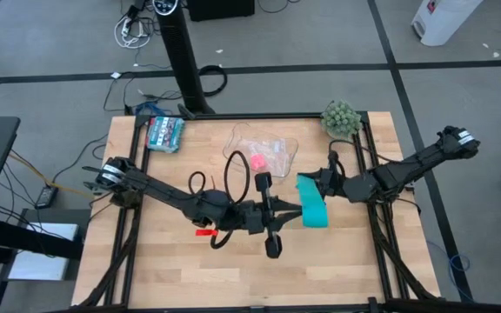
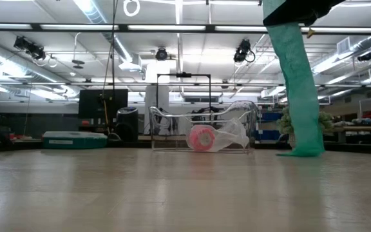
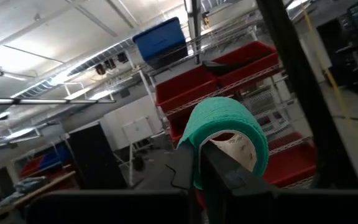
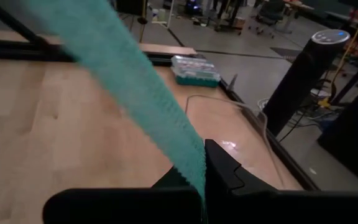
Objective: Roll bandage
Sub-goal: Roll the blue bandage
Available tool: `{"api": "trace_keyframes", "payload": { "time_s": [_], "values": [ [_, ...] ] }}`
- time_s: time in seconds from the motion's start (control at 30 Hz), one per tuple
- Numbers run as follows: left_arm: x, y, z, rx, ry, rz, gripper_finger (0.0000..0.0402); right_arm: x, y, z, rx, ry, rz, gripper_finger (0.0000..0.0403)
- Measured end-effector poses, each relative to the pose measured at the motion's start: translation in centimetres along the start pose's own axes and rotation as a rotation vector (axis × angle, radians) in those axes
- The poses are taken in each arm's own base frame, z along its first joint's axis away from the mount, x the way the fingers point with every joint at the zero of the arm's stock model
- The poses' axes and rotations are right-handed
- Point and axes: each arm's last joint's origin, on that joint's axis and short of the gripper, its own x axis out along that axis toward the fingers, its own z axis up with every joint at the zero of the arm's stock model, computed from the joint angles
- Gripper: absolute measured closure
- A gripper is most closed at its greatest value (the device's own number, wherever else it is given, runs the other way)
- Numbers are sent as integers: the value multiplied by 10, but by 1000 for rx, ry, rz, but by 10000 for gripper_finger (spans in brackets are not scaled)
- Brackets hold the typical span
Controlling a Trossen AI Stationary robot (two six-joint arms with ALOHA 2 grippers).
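The teal-green bandage (image 1: 313, 207) is partly rolled. Its roll (image 3: 225, 127), with a white core, sits between the fingers of my left gripper (image 1: 296, 213), which is shut on it mid-table and points only slightly upward. My right gripper (image 1: 310, 181) is shut on the flat strip (image 4: 129, 81) just beyond the roll. In the low view the strip (image 2: 298, 84) hangs from the top edge down to the table, where its lower end (image 2: 298, 153) rests. My left gripper pinches the roll's curved side (image 3: 199, 140) between its two fingers, coming from the left and pointing only slightly up. The roll is lifted clear of the table, with its open end and white core toward the camera. My right gripper pinches the flat strip across its width (image 4: 194, 163) between its two fingers. The fingers slant down over the table. The strip runs straight and taut away from them.
A clear plastic bag (image 1: 263, 152) holding a small pink block (image 1: 256, 162) lies behind the grippers. A flat teal-patterned packet (image 1: 165, 132) lies at the far left, a green spiky ball (image 1: 340, 116) at the far right, and a small red piece (image 1: 203, 231) under the left arm.
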Motion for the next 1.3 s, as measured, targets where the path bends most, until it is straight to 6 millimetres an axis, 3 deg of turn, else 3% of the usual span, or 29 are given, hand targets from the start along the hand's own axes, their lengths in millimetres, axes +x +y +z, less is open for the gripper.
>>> {"api": "trace_keyframes", "payload": {
  "time_s": [0.33,0.8,1.3],
  "values": [
    [-1,4,-5,125,112,61,378,-19,23,-4,29,-26,49,403],
    [-7,20,14,78,135,86,378,-40,52,-13,51,-46,105,403],
    [-7,18,10,142,189,87,378,-50,109,-24,4,-130,254,403]
  ]
}}
